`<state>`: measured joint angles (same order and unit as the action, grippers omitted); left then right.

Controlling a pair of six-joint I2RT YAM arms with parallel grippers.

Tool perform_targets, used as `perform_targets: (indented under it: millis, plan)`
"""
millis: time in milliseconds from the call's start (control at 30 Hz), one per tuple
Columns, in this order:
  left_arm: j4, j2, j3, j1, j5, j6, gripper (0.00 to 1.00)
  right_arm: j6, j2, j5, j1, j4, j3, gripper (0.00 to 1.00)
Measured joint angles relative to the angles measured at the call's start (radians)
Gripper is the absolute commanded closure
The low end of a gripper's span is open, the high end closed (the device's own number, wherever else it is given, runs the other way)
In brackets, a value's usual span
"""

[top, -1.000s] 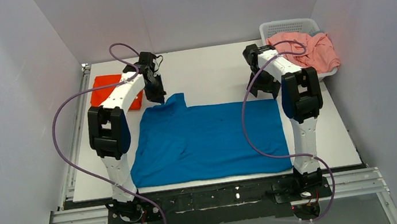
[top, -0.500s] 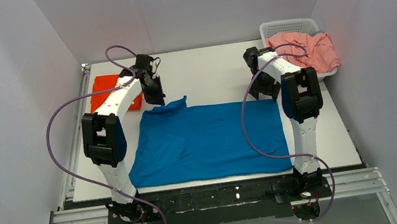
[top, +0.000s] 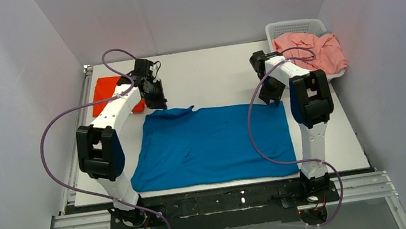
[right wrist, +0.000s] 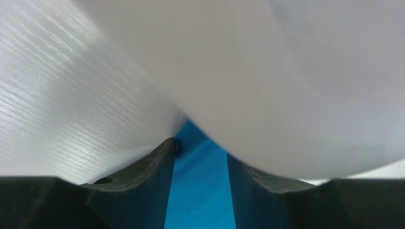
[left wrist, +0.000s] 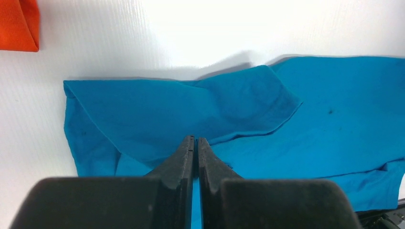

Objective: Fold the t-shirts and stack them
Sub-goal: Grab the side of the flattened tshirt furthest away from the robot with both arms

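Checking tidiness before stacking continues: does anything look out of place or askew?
The pink t-shirt hangs crumpled over the white basket's rim, half out. The blue t-shirt lies spread out, but its far-left corner is doubled over and rumpled. The orange t-shirt sits folded.

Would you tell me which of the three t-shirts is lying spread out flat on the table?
The bright blue cloth t-shirt, at centre; the orange-red t-shirt lies folded, and the salmon-pink t-shirt is heaped in the white plastic lattice basket.
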<state>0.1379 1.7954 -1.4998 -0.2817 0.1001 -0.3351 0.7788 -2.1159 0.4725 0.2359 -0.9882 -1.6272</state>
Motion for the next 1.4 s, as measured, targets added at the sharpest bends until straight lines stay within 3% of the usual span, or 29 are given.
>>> perform_targets:
  millis: [33, 233, 333, 767, 1000, 1133, 1267, 1300, 1400]
  plan:
    - [-0.009, -0.011, 0.012, 0.0, 0.004, 0.002, 1.0, 0.0, -0.002, 0.0, 0.0, -0.001, -0.004, 0.61]
    - [-0.042, -0.032, 0.068, 0.0, 0.014, 0.006, 1.0, -0.006, -0.035, 0.0, 0.002, -0.005, -0.066, 0.82]
    - [-0.043, -0.032, 0.07, 0.0, 0.014, 0.007, 1.0, -0.007, -0.035, 0.0, 0.002, -0.006, -0.067, 0.84]
    - [-0.042, -0.046, 0.077, 0.0, 0.013, 0.001, 1.0, -0.006, -0.037, -0.01, 0.005, -0.012, -0.067, 0.6]
    - [-0.034, -0.047, 0.081, 0.0, 0.01, -0.006, 1.0, 0.008, -0.002, -0.007, 0.011, 0.002, 0.005, 0.57]
    - [-0.034, -0.047, 0.081, 0.0, 0.008, -0.014, 1.0, 0.029, 0.027, -0.004, 0.003, 0.008, 0.054, 0.63]
    - [-0.034, -0.047, 0.082, 0.0, 0.007, -0.022, 1.0, 0.043, 0.029, -0.015, -0.007, 0.004, 0.07, 0.82]
    - [-0.034, -0.048, 0.082, 0.0, 0.007, -0.024, 1.0, 0.045, 0.029, -0.014, -0.007, 0.002, 0.071, 0.92]
    - [-0.032, -0.052, 0.085, 0.0, 0.005, -0.024, 1.0, 0.051, 0.029, -0.018, -0.006, 0.003, 0.072, 0.99]
